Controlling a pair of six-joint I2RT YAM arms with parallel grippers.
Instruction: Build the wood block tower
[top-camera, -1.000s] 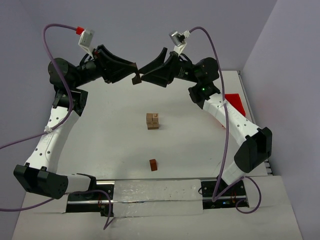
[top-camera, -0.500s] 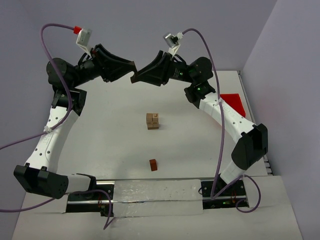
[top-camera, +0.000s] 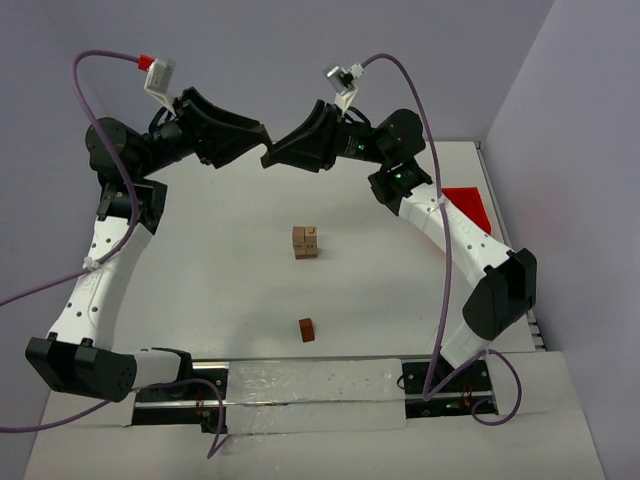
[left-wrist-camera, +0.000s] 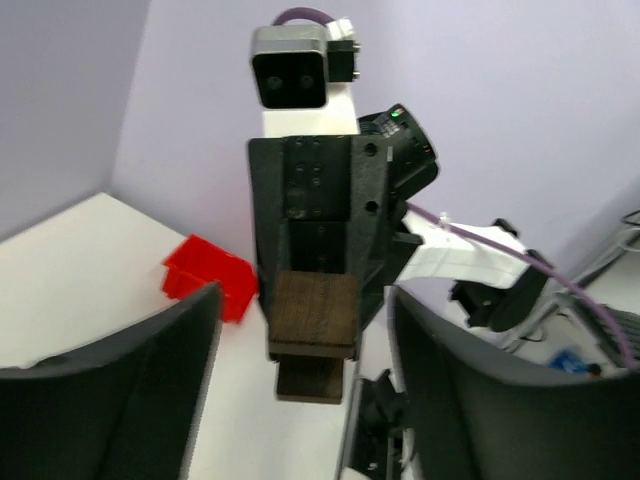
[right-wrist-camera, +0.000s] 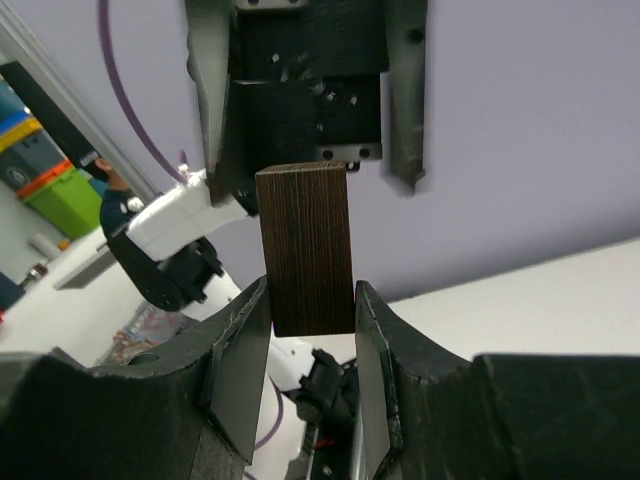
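A dark brown wood block (right-wrist-camera: 305, 250) is held high in the air at the back of the table, and my right gripper (right-wrist-camera: 308, 295) is shut on it, both fingers pressing its sides. In the left wrist view the same block (left-wrist-camera: 312, 320) sticks out of the right gripper's jaws, and my left gripper (left-wrist-camera: 303, 295) stands open around it with gaps on both sides. From above, the left gripper (top-camera: 258, 132) and right gripper (top-camera: 270, 156) meet tip to tip. The wood block tower (top-camera: 306, 241), a small stack of tan cubes, stands mid-table. A reddish-brown block (top-camera: 307, 329) lies nearer the bases.
A red plastic bin (top-camera: 463, 207) sits at the right edge of the table, below the right arm; it also shows in the left wrist view (left-wrist-camera: 205, 280). Purple cables loop above both arms. The lilac back wall is close behind the grippers.
The right gripper moved left onto the dark block that the left gripper was holding and shut on it. The left gripper has since opened off the block.
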